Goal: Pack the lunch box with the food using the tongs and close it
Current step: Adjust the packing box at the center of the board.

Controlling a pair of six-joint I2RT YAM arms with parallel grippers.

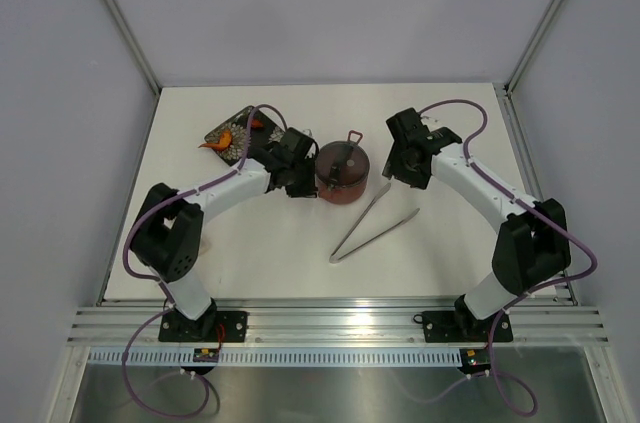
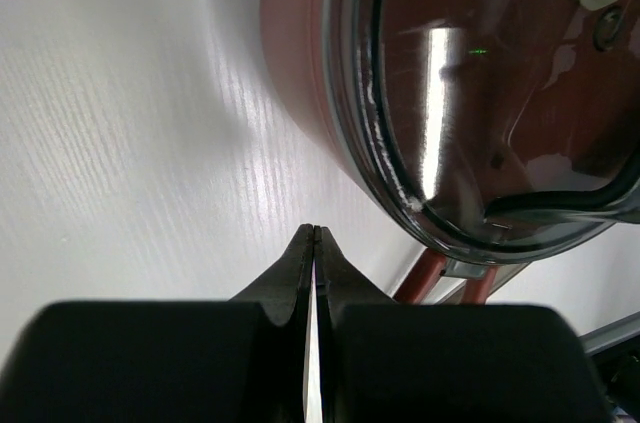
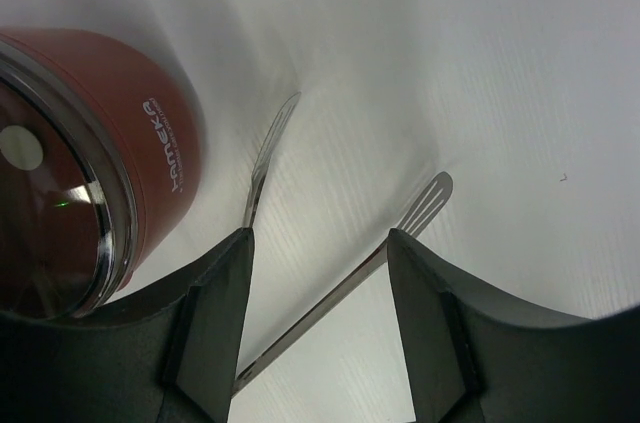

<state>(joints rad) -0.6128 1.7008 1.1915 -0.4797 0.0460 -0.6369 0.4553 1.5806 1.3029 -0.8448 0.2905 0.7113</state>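
The lunch box (image 1: pixel 342 173), a round dark-red pot, stands mid-table with a clear, steel-rimmed lid lying on it (image 2: pixel 480 93) (image 3: pixel 150 133). The silver tongs (image 1: pixel 372 224) lie flat just right of it, their V open toward my right gripper; both slotted tips show in the right wrist view (image 3: pixel 422 205). Orange-red food pieces (image 1: pixel 222 140) sit on the black tray at the back left. My left gripper (image 1: pixel 300 179) (image 2: pixel 315 231) is shut and empty, close to the pot's left side. My right gripper (image 1: pixel 396 169) (image 3: pixel 320 238) hangs open above the tongs' tips, holding nothing.
The black tray (image 1: pixel 246 119) lies behind my left arm near the table's back-left corner. A red handle piece (image 2: pixel 425 278) juts from under the lid's rim. White walls bound the table at the back and both sides.
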